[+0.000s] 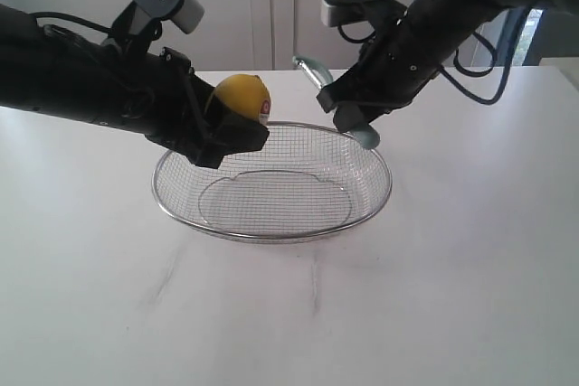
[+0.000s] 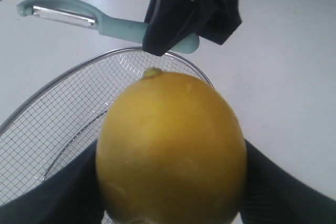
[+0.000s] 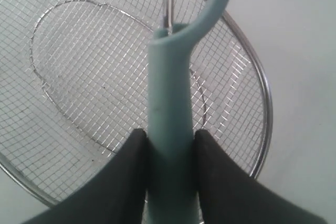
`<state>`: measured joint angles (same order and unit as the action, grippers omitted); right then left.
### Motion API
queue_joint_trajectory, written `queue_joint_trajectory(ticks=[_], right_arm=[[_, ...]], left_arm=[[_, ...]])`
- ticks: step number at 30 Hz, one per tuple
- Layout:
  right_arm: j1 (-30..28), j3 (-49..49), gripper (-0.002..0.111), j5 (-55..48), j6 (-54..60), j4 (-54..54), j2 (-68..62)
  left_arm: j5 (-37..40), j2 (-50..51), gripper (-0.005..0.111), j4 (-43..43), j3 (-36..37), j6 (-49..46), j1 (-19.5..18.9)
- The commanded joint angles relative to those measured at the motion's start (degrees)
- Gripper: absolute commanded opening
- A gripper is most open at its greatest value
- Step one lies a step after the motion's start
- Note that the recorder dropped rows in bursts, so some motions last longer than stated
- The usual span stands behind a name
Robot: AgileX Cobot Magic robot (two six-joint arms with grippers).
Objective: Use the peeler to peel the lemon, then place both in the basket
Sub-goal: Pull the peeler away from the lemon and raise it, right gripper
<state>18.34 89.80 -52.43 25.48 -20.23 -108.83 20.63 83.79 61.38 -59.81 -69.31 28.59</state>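
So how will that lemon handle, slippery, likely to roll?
The lemon looks smooth and oval, so it may slip in the left end effector if squeezed off-centre. Released into the basket, it would probably roll toward the curved mesh's middle.

a shiny silver wire-mesh basket [image 1: 271,234] with a smooth, thick metal rim sits mid-frame. at its upper left edge, a lemon [image 1: 242,95] with waxy, finely dimpled skin. upper right, a peeler [image 1: 366,136] with a smooth matt plastic handle and bright metal blade. smooth white table [image 1: 470,296], faintly sheened.
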Motion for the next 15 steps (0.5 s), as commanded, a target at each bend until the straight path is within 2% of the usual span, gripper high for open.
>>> queue_joint_trajectory(ticks=[1, 8, 15], right_arm=[[0.0, 3.3, 0.0, -1.65, -0.39, 0.46, -3.69], [0.0, 4.48, 0.0, -2.84, -0.39, 1.37, -7.4], [2.77, 4.48, 0.0, -2.39, -0.39, 7.18, -8.09]], left_arm=[[0.15, -0.36, 0.0, 1.16, -0.32, -0.15, 0.13], [-0.07, -0.36, 0.0, 1.16, -0.32, -0.15, 0.13], [-1.5, -0.36, 0.0, 1.16, -0.32, -0.15, 0.13]])
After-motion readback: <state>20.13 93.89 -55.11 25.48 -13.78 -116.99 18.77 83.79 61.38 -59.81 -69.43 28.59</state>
